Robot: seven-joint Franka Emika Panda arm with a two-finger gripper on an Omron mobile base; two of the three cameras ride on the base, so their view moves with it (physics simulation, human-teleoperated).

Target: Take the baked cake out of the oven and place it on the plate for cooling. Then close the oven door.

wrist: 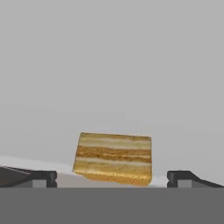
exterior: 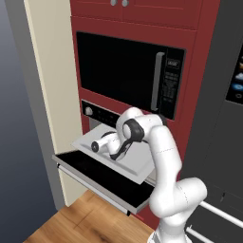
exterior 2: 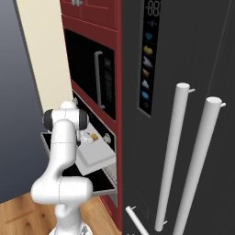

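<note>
The cake [wrist: 113, 158], a layered tan and brown slice, lies on the pale grey oven tray [exterior: 137, 163], which is slid out over the oven door [exterior: 95, 175]. The door is a black panel folded down flat. Above it runs the oven's [exterior: 102, 115] black control strip with a silver knob. My gripper [wrist: 112, 178] is open and level with the cake, one fingertip on each side of it and short of touching. In the right base view the cake [exterior 2: 94, 137] shows just beyond my hand [exterior 2: 85, 134]. The plate is out of view.
A black microwave [exterior: 123, 71] with a vertical grey handle sits directly above the oven in the red cabinet. A dark fridge [exterior 2: 183, 114] with two long pale handles stands to the right. A cream wall panel [exterior: 52, 95] borders the left, above the wooden floor [exterior: 80, 220].
</note>
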